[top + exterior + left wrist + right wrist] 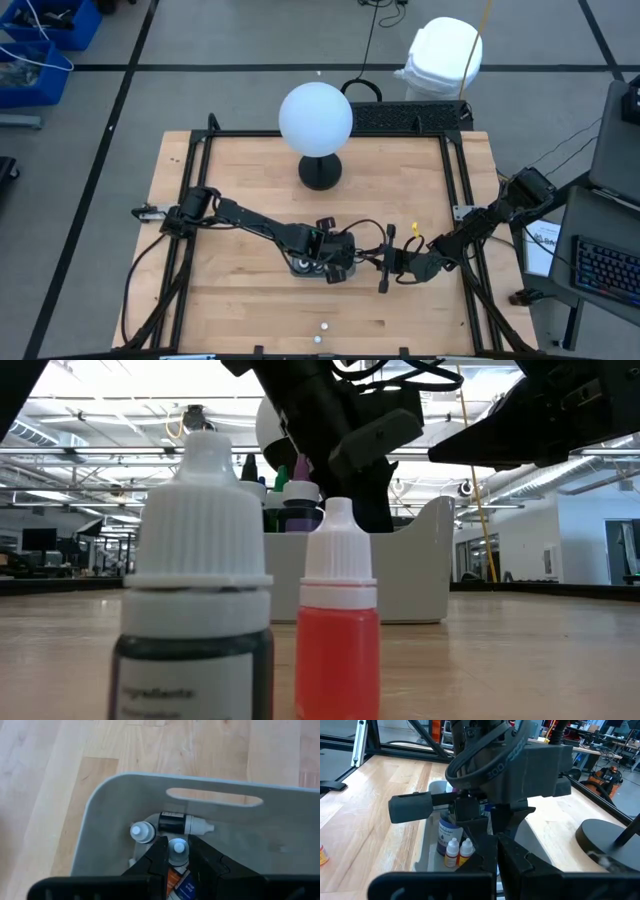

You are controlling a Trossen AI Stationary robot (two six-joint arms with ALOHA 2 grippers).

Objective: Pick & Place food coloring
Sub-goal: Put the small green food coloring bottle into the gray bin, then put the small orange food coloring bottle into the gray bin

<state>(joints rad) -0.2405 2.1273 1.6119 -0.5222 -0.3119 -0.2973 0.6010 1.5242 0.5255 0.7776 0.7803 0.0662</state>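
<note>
Left end effector clenched on a white-capped bottle inside the tray, mid-surface; I'm placing. Next: release, lift. Right end effector clenched, empty.

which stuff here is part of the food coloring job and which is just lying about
Part of the job:
- left pincer, closed on a small bottle in the grey tray
- bottles already in the tray
- two bottles near the table's front edge

Lying about:
- white globe lamp
- right pincer, shut, empty

Open industrial lab, exposed ceiling trusses, taped grey floor, blue storage bins, workbenches
</note>
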